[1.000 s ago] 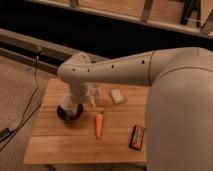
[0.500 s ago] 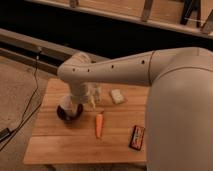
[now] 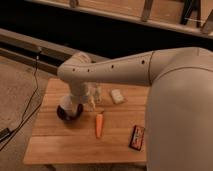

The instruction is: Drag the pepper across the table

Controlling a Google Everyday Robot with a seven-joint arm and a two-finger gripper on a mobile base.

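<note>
The pepper (image 3: pixel 99 125) is a slim orange tapered vegetable. It lies on the light-brown wooden table (image 3: pixel 55 142), near the middle, pointing toward the front edge with its darker stem end at the back. My gripper (image 3: pixel 93 100) hangs at the end of the white arm, just behind and slightly left of the pepper's stem end, well above the tabletop. It does not touch the pepper.
A dark rectangular packet with orange print (image 3: pixel 137 137) lies at the front right. A small white lump (image 3: pixel 117 96) sits behind the pepper to the right. A dark round part (image 3: pixel 69 111) sits low at the left of the gripper. A black cable (image 3: pixel 25 112) runs over the floor left of the table.
</note>
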